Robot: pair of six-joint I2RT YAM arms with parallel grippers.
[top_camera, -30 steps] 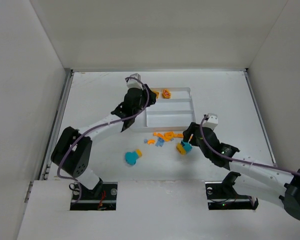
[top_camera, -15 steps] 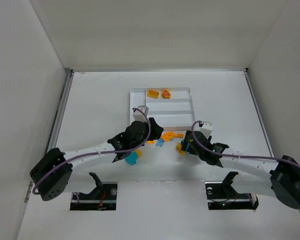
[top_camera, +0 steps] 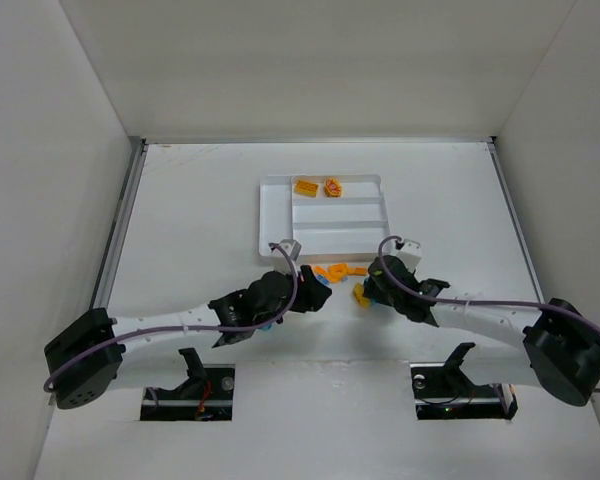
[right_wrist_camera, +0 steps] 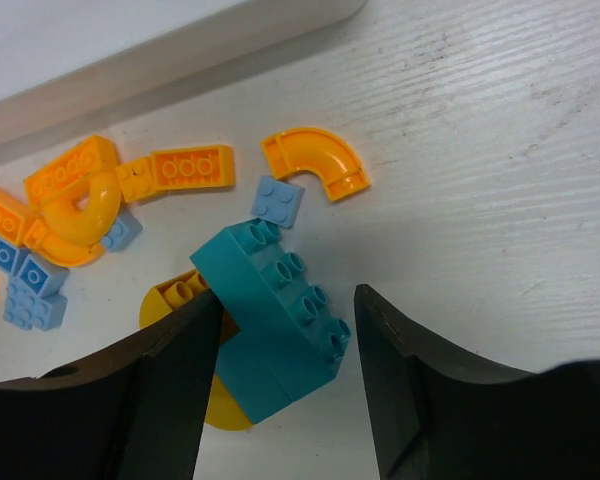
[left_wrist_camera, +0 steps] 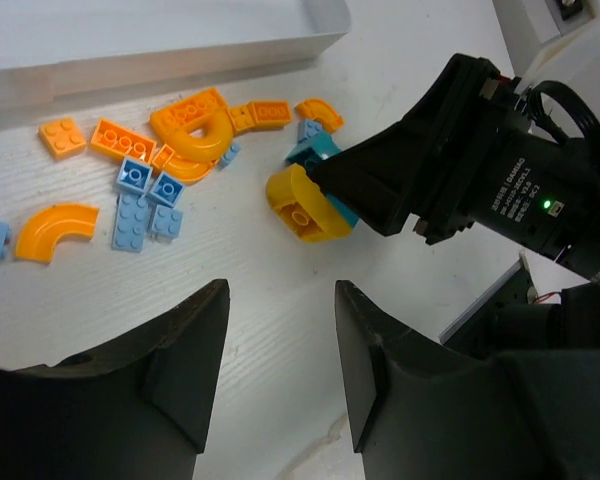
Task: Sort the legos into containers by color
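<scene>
The white tray [top_camera: 270,215] holds two orange legos [top_camera: 306,187] in its far section. Loose orange and light-blue legos [top_camera: 335,271] lie just in front of it. A teal brick [right_wrist_camera: 275,320] stuck on a yellow piece [right_wrist_camera: 170,292] rests on the table between the fingers of my right gripper [right_wrist_camera: 287,300]. The left finger is at the brick and the right finger stands apart from it. My left gripper [left_wrist_camera: 280,300] is open over bare table, facing the same teal brick [left_wrist_camera: 325,150] and yellow piece [left_wrist_camera: 298,205]. In the top view the left gripper [top_camera: 315,297] and right gripper [top_camera: 368,290] almost meet.
Light-blue bricks [left_wrist_camera: 135,215], an orange arc [left_wrist_camera: 55,225] and an orange cluster [left_wrist_camera: 185,130] lie left of the teal brick. The tray wall [left_wrist_camera: 180,60] runs close behind them. White walls enclose the table on three sides.
My left arm has swung back from the tray's far end to the near side of the loose pile. My right gripper has come down around the teal brick, narrowing.
</scene>
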